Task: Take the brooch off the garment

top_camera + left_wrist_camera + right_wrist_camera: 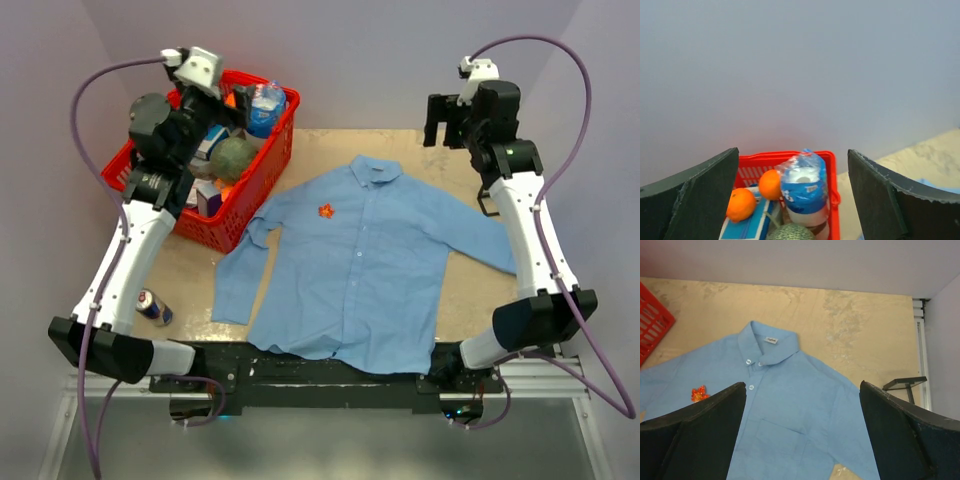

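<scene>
Shirt [370, 270] lies flat so its chest brooch [326, 210] faces up; your left gripper [792, 165] and right gripper [802, 390] hover off shirt, jaws apart, empty.

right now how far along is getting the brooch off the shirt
Nothing done yet: the brooch sits on the blue shirt. Nothing is in hand: the left tool hangs open over the red basket, the right tool open, off the shirt. Reaching, gripping and removing the brooch all remain.
</scene>
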Controlling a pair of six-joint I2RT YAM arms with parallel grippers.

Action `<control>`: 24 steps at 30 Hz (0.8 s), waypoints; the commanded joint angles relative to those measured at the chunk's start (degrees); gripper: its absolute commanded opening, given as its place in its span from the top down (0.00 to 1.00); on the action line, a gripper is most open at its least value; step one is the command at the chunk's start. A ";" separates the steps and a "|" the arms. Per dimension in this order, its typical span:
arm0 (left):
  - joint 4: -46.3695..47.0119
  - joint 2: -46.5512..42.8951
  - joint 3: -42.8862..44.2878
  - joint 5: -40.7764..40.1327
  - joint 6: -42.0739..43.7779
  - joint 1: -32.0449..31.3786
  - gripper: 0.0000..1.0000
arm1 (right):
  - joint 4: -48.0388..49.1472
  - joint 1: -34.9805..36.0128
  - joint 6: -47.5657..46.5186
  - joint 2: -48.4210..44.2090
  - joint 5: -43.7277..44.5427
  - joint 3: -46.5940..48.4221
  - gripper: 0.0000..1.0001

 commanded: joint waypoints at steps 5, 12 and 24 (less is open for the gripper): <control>-14.65 0.70 -10.55 20.40 8.50 -9.04 0.37 | -0.41 0.24 -12.68 -0.15 -13.08 -1.80 0.06; -20.39 1.33 -18.47 15.94 6.37 -9.05 0.99 | 0.03 2.44 -16.28 -1.29 -20.64 -7.77 0.61; -11.95 7.90 -20.95 -13.17 5.85 -3.96 1.00 | 1.78 12.02 -17.43 2.84 -15.98 -12.62 0.82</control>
